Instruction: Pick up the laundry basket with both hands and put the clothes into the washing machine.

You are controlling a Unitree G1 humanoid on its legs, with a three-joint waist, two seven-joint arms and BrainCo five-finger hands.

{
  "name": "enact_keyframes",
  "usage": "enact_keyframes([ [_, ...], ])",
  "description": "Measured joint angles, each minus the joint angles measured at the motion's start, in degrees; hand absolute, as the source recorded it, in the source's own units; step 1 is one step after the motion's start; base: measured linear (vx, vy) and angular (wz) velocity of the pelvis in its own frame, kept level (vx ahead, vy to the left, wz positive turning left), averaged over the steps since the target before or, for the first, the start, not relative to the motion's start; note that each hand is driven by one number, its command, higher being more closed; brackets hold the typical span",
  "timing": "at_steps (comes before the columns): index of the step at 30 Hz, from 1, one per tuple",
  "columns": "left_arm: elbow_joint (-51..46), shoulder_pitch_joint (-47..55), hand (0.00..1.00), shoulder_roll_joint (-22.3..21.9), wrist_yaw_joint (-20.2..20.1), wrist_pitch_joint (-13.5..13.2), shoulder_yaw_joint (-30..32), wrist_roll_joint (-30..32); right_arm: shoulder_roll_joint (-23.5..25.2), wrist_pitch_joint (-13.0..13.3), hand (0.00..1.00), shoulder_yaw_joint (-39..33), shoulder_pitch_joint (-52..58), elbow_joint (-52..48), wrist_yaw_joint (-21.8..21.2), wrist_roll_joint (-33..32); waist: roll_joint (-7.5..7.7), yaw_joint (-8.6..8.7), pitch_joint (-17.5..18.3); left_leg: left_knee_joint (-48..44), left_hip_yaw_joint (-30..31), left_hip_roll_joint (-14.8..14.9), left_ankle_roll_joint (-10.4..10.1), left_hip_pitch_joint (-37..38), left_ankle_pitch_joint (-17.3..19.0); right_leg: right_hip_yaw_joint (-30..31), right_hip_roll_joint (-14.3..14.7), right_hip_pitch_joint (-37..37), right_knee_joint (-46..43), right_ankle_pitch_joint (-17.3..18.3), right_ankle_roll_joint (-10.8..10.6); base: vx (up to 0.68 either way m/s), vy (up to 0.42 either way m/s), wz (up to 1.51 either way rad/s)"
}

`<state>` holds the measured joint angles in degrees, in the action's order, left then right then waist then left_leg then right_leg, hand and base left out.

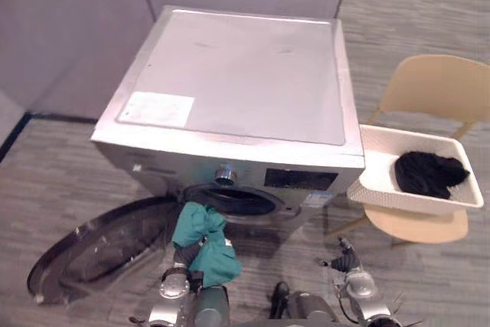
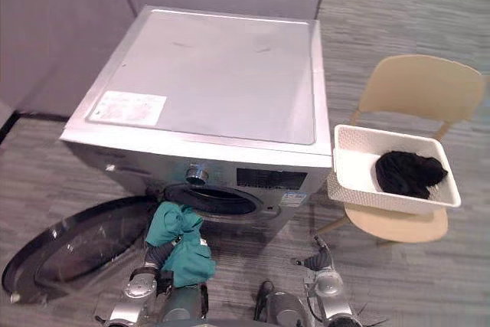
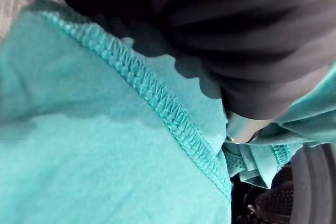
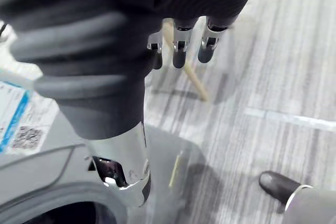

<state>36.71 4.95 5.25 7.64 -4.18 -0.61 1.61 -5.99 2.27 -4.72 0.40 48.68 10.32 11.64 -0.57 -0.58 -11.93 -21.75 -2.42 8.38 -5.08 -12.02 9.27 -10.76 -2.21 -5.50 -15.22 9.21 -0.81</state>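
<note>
A teal garment (image 1: 203, 239) hangs bunched in front of the washing machine's open drum mouth (image 1: 237, 201). My left hand (image 1: 182, 255) is under it, and in the left wrist view the cloth (image 3: 94, 145) wraps over the hand's dark cover and bunches round a silver finger (image 3: 242, 128). The white laundry basket (image 1: 383, 139) stands on a beige chair (image 1: 440, 86) to the machine's right, with a black garment (image 1: 429, 172) in it. My right hand (image 1: 342, 254) is low beside the machine's front right corner, fingers (image 4: 178, 51) relaxed and holding nothing.
The grey washing machine (image 1: 237, 74) stands in the middle with its round door (image 1: 99, 246) swung down and open to the left. Grey partition walls stand behind and to the left. A chair leg (image 4: 191, 80) stands just past my right hand.
</note>
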Motion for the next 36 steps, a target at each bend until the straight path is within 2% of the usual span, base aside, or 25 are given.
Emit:
enact_keyframes([
  [3, 0.02, -1.41, 1.0, 0.21, 0.04, -0.03, -1.12, -0.67, 0.53, -0.12, 0.0, 0.02, 0.7, 0.02, 0.01, -0.64, 0.03, 0.0, -0.25, -0.19, -1.84, -1.68, 0.62, -1.36, 0.37, 1.11, -2.18, -1.81, -0.16, 0.08, -1.79, 0.11, 0.162, -0.16],
  [5, -0.16, -2.47, 1.0, 0.91, 0.11, -0.1, -1.6, -1.63, 1.22, -0.14, 0.0, 0.11, -1.57, -0.14, 0.05, -1.86, 0.09, -0.12, -2.55, -2.38, -3.93, -2.53, 1.52, -3.11, 0.93, 3.26, -3.69, -5.47, -4.12, 0.86, -2.98, 0.03, 0.152, -0.33],
  [6, -0.38, -3.0, 1.0, 0.92, 0.15, -0.1, -1.64, -1.72, 1.19, -0.14, 0.0, 0.08, -2.44, -0.54, 0.09, -2.02, -0.04, -0.17, -3.67, -3.83, -4.36, -2.45, 1.9, -3.97, 1.17, 3.45, -3.89, -6.55, -5.75, 1.06, -3.14, -0.05, 0.104, -0.29],
  [7, -1.35, -4.55, 1.0, 1.43, 0.46, -0.1, -1.54, -2.29, 1.17, -0.14, 0.0, 0.06, -4.41, -2.24, 1.02, -2.15, -0.31, -0.25, -6.41, -8.29, -5.02, -1.9, 3.04, -7.12, 2.0, 4.3, -4.07, -10.24, -10.47, 1.51, -3.14, -0.12, 0.088, -0.31],
  [9, -4.49, -5.02, 1.0, 1.15, 1.54, -0.12, -1.54, -3.93, 1.52, -0.03, 0.0, 0.15, -5.36, -5.32, 1.98, -3.24, -0.33, -0.39, -7.35, -14.35, -6.0, -0.57, 3.37, -12.8, 4.22, 5.04, -4.05, -16.92, -17.2, 2.85, -3.18, -0.15, 0.078, -0.34],
  [11, -8.37, -6.96, 1.0, 0.41, 2.95, -0.29, -1.59, -5.47, 1.83, -0.27, 0.0, 0.27, -5.85, -9.14, 2.86, -3.86, -0.06, -0.47, -10.16, -22.75, -6.56, 1.03, 4.73, -18.46, 10.45, 6.3, -4.29, -23.76, -26.97, 7.83, -3.42, -0.15, 0.059, -0.28],
  [12, -9.07, -7.79, 1.0, 0.13, 3.36, -0.29, -1.58, -5.88, 1.99, -0.37, 0.0, 0.29, -5.99, -9.94, 3.34, -3.88, 0.22, -0.53, -10.78, -25.13, -6.74, 1.23, 4.92, -20.08, 11.4, 6.37, -4.67, -25.54, -29.45, 9.06, -3.5, -0.23, 0.031, -0.18],
  [14, -12.56, -10.9, 1.0, -1.19, 5.1, -0.67, -1.53, -6.7, 2.34, -0.44, 0.0, 0.42, -6.85, -13.24, 4.46, -4.37, 0.45, -0.53, -11.78, -34.98, -6.78, 2.64, 5.44, -28.71, 15.37, 7.02, -5.32, -34.55, -39.27, 13.33, -3.45, -0.23, 0.012, -0.14],
  [17, -16.21, -15.15, 1.0, -3.11, 6.67, -0.74, -1.6, -7.14, 2.6, -0.51, 0.0, 0.36, -8.33, -16.09, 5.61, -4.56, 0.42, -0.49, -12.91, -44.48, -5.23, 3.32, 5.5, -38.62, 18.09, 7.59, -5.99, -44.24, -49.35, 16.45, -3.02, -0.17, 0.001, 0.06],
  [21, -18.62, -19.82, 1.0, -4.49, 8.03, -0.73, -1.72, -7.13, 2.52, -0.57, 0.0, -0.08, -10.51, -20.12, 7.17, -5.61, 0.63, -0.48, -13.49, -53.86, -2.87, 3.39, 5.68, -49.02, 19.57, 7.41, -7.01, -54.04, -59.85, 19.69, -2.22, -0.13, -0.052, 0.16],
  [26, -20.59, -25.2, 1.0, -5.48, 10.5, -0.62, -3.14, -6.72, 1.59, 0.02, 0.0, -2.38, -14.3, -24.19, 8.55, -5.55, 0.72, -0.95, -13.54, -66.44, 0.87, 2.52, 4.58, -62.04, 21.52, 6.78, -9.22, -65.52, -74.43, 24.8, -0.99, -0.1, -0.109, 0.29],
  [29, -21.51, -27.83, 1.0, -5.51, 11.68, -0.58, -5.56, -5.39, 0.25, 0.15, 0.0, -3.54, -14.41, -26.06, 8.76, -5.48, 0.77, -1.85, -13.56, -71.34, 2.41, 2.4, 4.09, -66.54, 22.04, 6.18, -10.19, -69.14, -80.23, 26.95, -0.11, -0.06, -0.1, 0.21],
  [33, -22.76, -32.51, 1.0, -5.17, 13.47, 0.04, -8.49, -3.63, -0.89, 0.55, 0.0, -3.96, -14.43, -28.31, 9.59, -5.45, 0.88, -1.75, -13.53, -75.43, 3.78, 2.4, 3.96, -70.68, 22.09, 5.76, -10.85, -72.48, -84.85, 28.23, 0.57, -0.04, -0.099, 0.12],
  [36, -22.73, -40.78, 1.0, -3.73, 14.65, 0.9, -9.03, -1.03, -2.25, 1.3, 0.0, -4.0, -14.58, -29.93, 9.74, -5.44, 1.25, -1.35, -13.54, -78.34, 4.81, 2.4, 3.89, -74.43, 22.06, 5.52, -10.98, -75.54, -87.81, 28.64, 0.92, -0.04, -0.075, 0.03],
])
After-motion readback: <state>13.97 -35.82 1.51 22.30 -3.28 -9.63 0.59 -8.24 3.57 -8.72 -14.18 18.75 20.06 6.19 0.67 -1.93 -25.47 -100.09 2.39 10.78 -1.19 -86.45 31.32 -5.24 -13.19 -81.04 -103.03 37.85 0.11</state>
